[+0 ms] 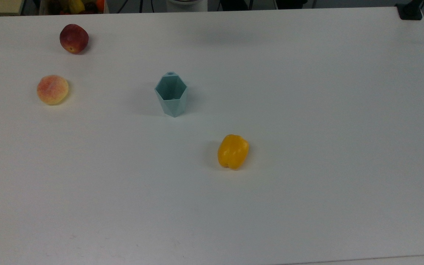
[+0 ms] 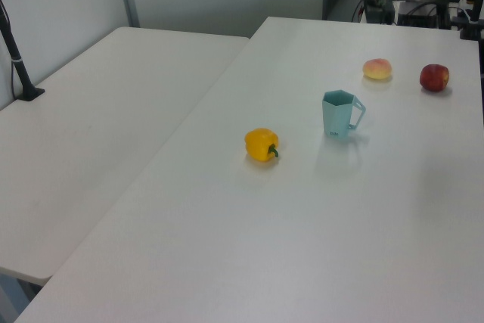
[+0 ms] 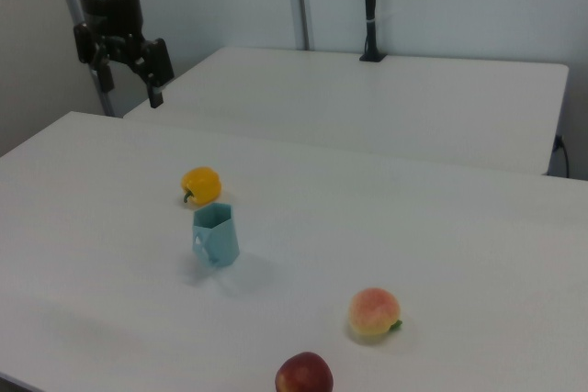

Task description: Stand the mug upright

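The fingers (image 3: 129,66) are seen spread apart and holding nothing, raised high above the far left part of the white surface (image 3: 441,254) in the right view, pointing downward. The mug (image 3: 215,235) is well apart from them: it lies nearer the camera and toward the right view's right, with the yellow bell pepper (image 3: 201,184) on the mug's side away from the robot.

The mug (image 1: 171,94) is found standing on its base near the middle of the surface (image 1: 307,110), its hexagonal rim opened upward, so that its long axis is judged vertical. In the left view the mug (image 2: 339,114) is shown with its angular handle turned to the left view's right, toward the peach (image 2: 377,69) and the red apple (image 2: 434,77). The task is therefore judged done as things lie, and no further grasp seems called for; were one needed, the fingers would have to be brought down and across to the mug.

A small dark mark is visible low on the mug's wall in the left view, but it cannot be read. No other brand, label or writing is made out on the fruit or the surface.
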Tool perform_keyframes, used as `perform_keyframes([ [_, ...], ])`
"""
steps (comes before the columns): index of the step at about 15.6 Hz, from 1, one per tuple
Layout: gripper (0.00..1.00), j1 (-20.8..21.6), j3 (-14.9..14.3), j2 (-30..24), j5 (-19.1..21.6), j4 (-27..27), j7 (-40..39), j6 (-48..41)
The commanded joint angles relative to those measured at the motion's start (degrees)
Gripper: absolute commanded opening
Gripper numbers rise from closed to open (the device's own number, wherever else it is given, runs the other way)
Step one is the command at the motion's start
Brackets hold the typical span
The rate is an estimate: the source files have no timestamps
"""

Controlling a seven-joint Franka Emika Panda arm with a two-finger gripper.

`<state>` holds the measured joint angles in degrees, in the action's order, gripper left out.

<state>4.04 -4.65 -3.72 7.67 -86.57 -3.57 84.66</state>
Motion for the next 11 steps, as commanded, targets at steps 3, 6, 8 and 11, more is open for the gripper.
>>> perform_keyframes([
  [3, 1.0, -0.97, 0.61, 0.47, 0.15, -3.96, -4.86, 8.75],
  [6, 1.0, -0.97, 0.52, 0.65, -1.07, -4.14, -4.86, 10.08],
  [8, 1.0, -0.88, 0.52, 0.56, -3.18, -5.01, -4.69, 10.17],
  [11, 1.0, -0.62, 0.61, 0.56, -3.54, -5.02, -4.6, 10.17],
])
